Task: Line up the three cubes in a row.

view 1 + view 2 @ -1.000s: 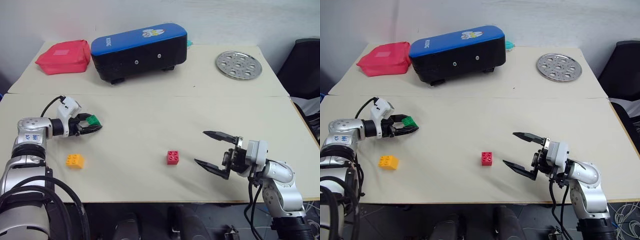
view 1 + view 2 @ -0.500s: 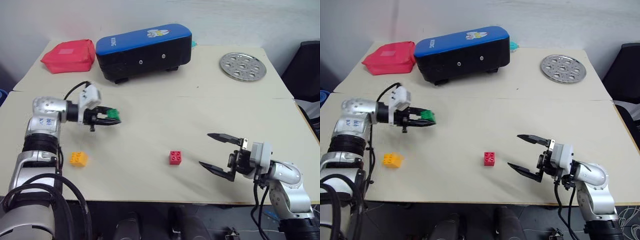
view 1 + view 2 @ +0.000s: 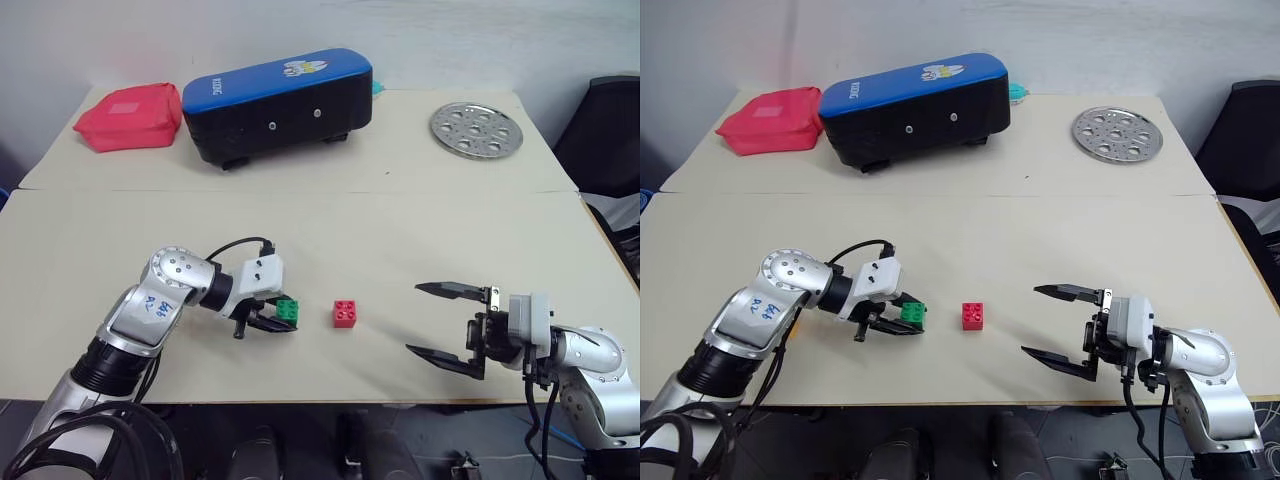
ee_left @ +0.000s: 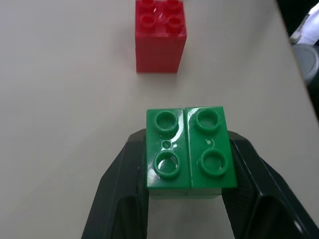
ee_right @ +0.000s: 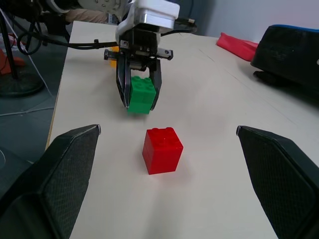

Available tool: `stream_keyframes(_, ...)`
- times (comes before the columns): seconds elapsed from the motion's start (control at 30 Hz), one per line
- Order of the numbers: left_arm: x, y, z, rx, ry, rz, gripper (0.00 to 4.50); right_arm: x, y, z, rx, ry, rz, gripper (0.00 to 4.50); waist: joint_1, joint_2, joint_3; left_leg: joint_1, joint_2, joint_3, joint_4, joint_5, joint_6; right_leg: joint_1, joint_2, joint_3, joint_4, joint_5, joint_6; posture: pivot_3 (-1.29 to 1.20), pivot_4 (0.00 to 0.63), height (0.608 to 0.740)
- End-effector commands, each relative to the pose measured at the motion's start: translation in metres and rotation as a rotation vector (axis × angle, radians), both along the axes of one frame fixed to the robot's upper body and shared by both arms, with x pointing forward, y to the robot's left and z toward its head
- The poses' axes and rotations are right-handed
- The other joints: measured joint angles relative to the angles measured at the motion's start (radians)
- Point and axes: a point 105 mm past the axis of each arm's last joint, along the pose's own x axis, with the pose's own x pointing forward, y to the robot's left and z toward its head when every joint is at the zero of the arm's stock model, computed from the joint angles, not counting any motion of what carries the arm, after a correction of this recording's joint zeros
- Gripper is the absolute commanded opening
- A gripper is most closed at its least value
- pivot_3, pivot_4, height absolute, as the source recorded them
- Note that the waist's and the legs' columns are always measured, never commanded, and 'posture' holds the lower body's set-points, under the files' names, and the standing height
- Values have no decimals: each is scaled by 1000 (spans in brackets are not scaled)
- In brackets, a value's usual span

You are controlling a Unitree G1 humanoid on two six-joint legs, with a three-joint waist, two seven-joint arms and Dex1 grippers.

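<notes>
Clamping the green cube (image 3: 288, 310) between its fingers, the left gripper (image 3: 281, 318) holds it low over the table (image 3: 400, 230), just beside the red cube (image 3: 346, 313) — the right gripper (image 3: 432, 322) waits wide open on the red cube's other side.

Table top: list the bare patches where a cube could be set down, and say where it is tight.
Free: the table between the red cube and the black-and-blue case; also between the open right gripper and the metal disc. Tight: beside the red cube, where the left gripper holds the green cube.
</notes>
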Motion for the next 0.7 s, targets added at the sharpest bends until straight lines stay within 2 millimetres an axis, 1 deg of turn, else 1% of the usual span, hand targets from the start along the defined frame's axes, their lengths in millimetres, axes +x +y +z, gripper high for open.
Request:
stream_keyframes(0.03,7,-2,-8,14,-56,12,1506,1,5,17,7,-54,11,4500,1,0,0,0,0,0,0,0,0,0,0,0,0,0,0,0,150,740)
stream_keyframes(0.1,10,-4,-11,12,-73,19,1506,2,7,20,10,-58,7,4500,3,0,0,0,0,0,0,0,0,0,0,0,0,0,0,0,150,740)
stream_keyframes(0.2,10,-5,-16,14,-79,5,1506,2,9,22,10,-58,3,4500,15,1,0,0,-1,0,1,0,1,1,-1,-1,-1,0,0,0,150,740)
stream_keyframes(0.3,10,-6,-16,-14,-70,10,1506,0,9,21,11,-53,-2,4500,23,1,-1,0,-1,0,1,0,2,1,-2,0,-1,1,1,0,150,740)
stream_keyframes(0.4,7,-6,-17,-10,-74,-36,1506,0,11,20,13,-49,-4,4500,24,1,-1,0,-1,0,1,0,2,1,-2,0,-1,1,1,0,150,740)
stream_keyframes(0.53,10,-8,-16,-20,-94,-48,1506,-1,12,18,19,-40,-2,4500,24,1,-1,0,-1,0,1,0,2,1,-2,0,-1,1,2,0,150,740)
stream_keyframes(0.6,13,-11,-12,-34,-112,-61,2259,-2,11,17,19,-36,-2,4500,25,2,-1,0,-2,0,1,0,2,1,-2,0,-1,1,2,0,150,740)
stream_keyframes(0.63,13,-12,-9,-48,-123,-73,2499,-3,10,16,18,-34,-3,4500,25,1,-1,0,-2,0,1,0,2,1,-2,0,-2,1,2,0,150,740)
stream_keyframes(0.7,15,-14,0,-79,-162,-72,3119,-3,8,14,16,-30,-5,4500,25,1,-1,-1,-2,0,1,0,2,1,-1,-1,-2,1,2,0,150,740)
